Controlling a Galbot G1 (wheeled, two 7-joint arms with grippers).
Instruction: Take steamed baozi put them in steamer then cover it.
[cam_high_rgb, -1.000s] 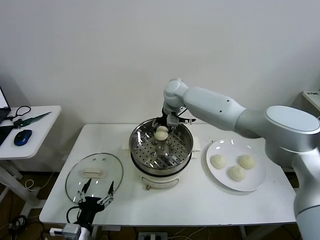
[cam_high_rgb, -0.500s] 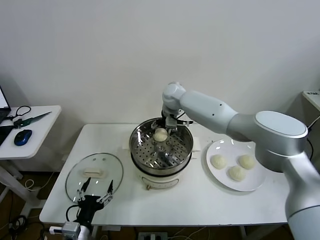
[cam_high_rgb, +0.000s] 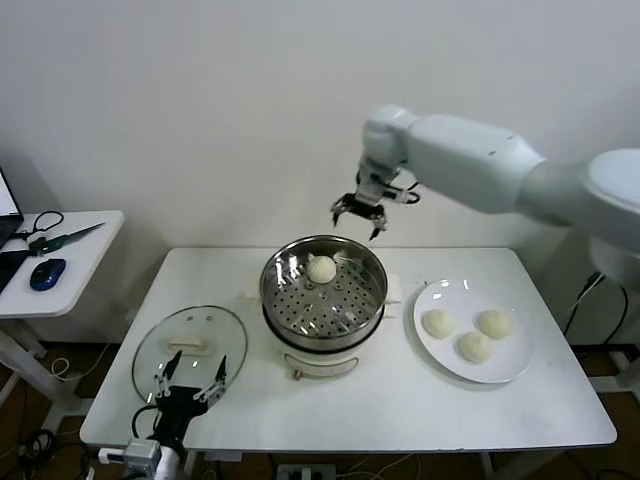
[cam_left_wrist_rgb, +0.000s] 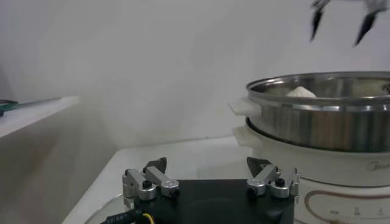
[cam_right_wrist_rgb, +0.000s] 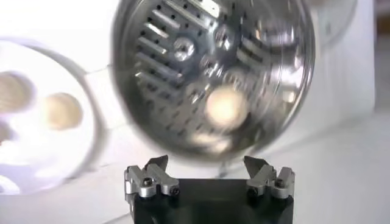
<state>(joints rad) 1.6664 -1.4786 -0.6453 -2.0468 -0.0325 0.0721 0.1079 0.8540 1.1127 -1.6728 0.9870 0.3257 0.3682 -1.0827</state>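
One round white dough bun (cam_high_rgb: 322, 268) sits in the shiny perforated steel steamer basket (cam_high_rgb: 290, 305), toward its back wall. Right tool (cam_high_rgb: 358, 214) hangs above the steamer's far rim, spread wide, empty. Three more buns (cam_high_rgb: 473, 346) lie on the flat white plate (cam_high_rgb: 510, 367) beside the steamer. Clear glass lid (cam_high_rgb: 188, 344) rests on the white tabletop (cam_high_rgb: 400, 410) on the steamer's other side, with the left tool (cam_high_rgb: 190, 384) at its near edge, wide and empty

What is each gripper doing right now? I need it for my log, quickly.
Left gripper: open, empty, at the table's front edge by the lid.
Right gripper: open, empty, above the steamer.
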